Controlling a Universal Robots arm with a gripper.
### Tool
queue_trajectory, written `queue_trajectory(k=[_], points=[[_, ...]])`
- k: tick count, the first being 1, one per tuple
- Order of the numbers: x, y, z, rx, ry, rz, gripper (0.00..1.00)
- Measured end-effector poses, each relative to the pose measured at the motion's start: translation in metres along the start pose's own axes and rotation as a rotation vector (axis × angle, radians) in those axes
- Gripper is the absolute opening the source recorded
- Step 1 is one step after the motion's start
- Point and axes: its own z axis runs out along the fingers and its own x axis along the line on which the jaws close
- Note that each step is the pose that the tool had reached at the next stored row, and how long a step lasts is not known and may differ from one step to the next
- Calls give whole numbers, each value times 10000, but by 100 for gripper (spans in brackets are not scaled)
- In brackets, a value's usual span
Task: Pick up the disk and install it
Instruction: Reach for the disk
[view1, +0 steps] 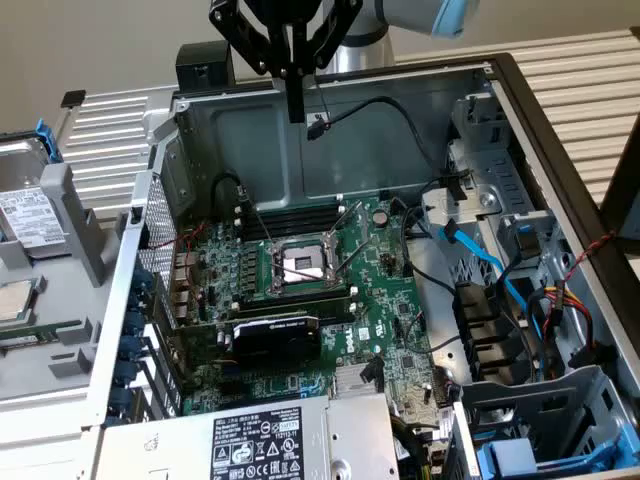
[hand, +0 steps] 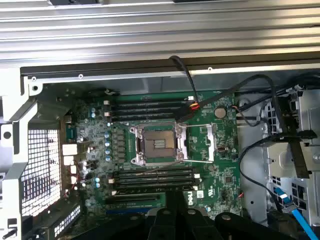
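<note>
The end effector (view1: 296, 112) hangs over the rear part of an open computer case (view1: 500, 90). Its black fingers are clenched together and grasp nothing. In the wrist view the end effector (hand: 174, 201) points down toward the green motherboard (hand: 150, 150), above the empty CPU socket (hand: 157, 145) and the memory slots (hand: 152, 175) beside it. A loose black cable (view1: 385, 105) with a small connector dangles just beside the fingers.

Nearer the camera in the exterior view lie a black expansion card (view1: 275, 338) and the grey power supply (view1: 270, 440). A blue data cable (view1: 490, 270) runs along the case on the exterior view's right.

The disk (view1: 28, 215), white-labelled in a blue frame, sits outside the case at the exterior view's left edge, in a grey holder (view1: 75, 225) on the ribbed worktop (view1: 105, 135), well apart from the end effector.
</note>
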Motion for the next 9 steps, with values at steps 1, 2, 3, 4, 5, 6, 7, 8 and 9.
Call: queue_trajectory(k=[1, 2, 3, 4, 5, 6, 7, 8, 9], points=[[0, 0, 0, 0, 0, 0, 11], [0, 0, 0, 0, -1, 0, 11], [0, 0, 0, 0, 0, 0, 11], [0, 0, 0, -1, 0, 0, 11], [0, 0, 0, 0, -1, 0, 11], [0, 0, 0, 0, 0, 0, 11], [0, 0, 0, 0, 0, 0, 11], [0, 0, 0, 0, -1, 0, 11], [0, 0, 0, 0, 0, 0, 11]])
